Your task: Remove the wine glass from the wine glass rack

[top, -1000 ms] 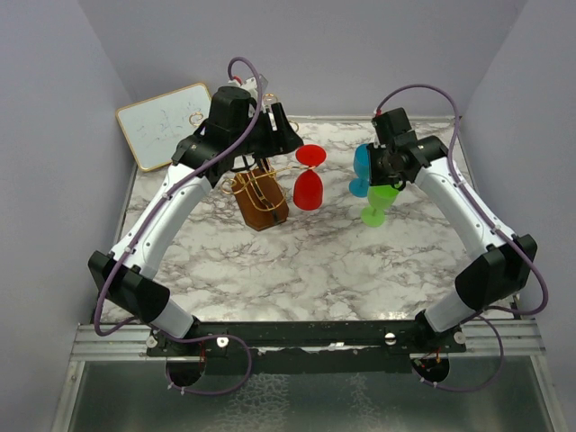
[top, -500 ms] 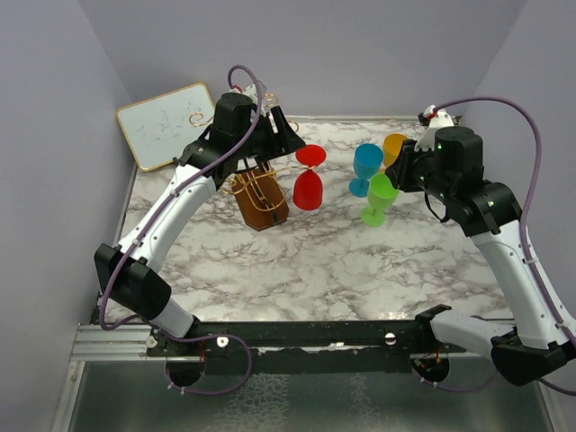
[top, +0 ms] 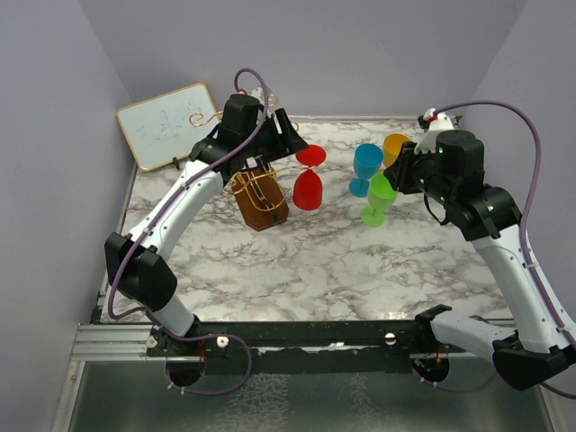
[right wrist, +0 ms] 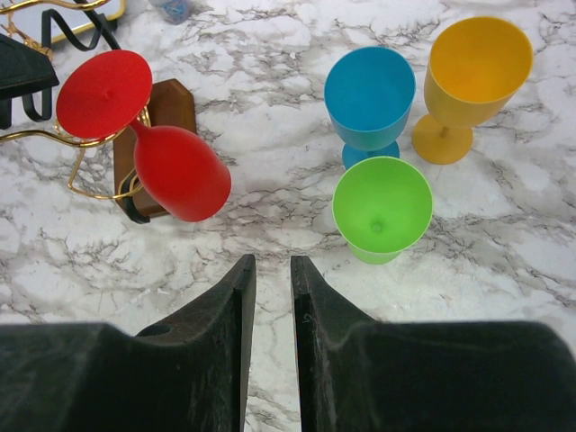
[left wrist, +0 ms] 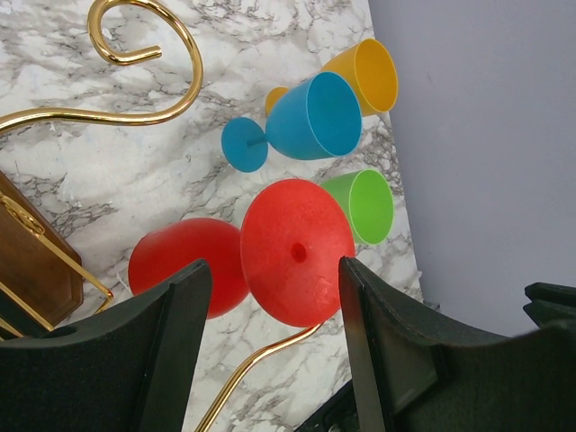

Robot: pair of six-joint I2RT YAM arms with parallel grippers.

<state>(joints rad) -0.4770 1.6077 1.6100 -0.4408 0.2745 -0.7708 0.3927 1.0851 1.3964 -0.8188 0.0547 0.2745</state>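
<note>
A red wine glass (top: pixel 308 189) hangs upside down from a gold arm of the wine glass rack (top: pixel 252 184), whose brown wooden base (top: pixel 263 207) sits at the table's back left. My left gripper (top: pixel 292 144) is open, its jaws standing either side of the glass's round red foot (left wrist: pixel 297 252) without gripping it. The bowl (left wrist: pixel 184 265) hangs below, and a gold curl (left wrist: pixel 148 112) shows above. My right gripper (top: pixel 399 173) is empty with only a narrow gap between its jaws, hovering (right wrist: pixel 273 261) above the table near the green glass. The red glass (right wrist: pixel 180 171) is to its upper left.
Blue (top: pixel 366 165), green (top: pixel 380 198) and orange (top: pixel 394 146) glasses stand upright together at the back right. A white board (top: pixel 166 121) leans at the back left corner. Grey walls enclose the marble table (top: pixel 315 261).
</note>
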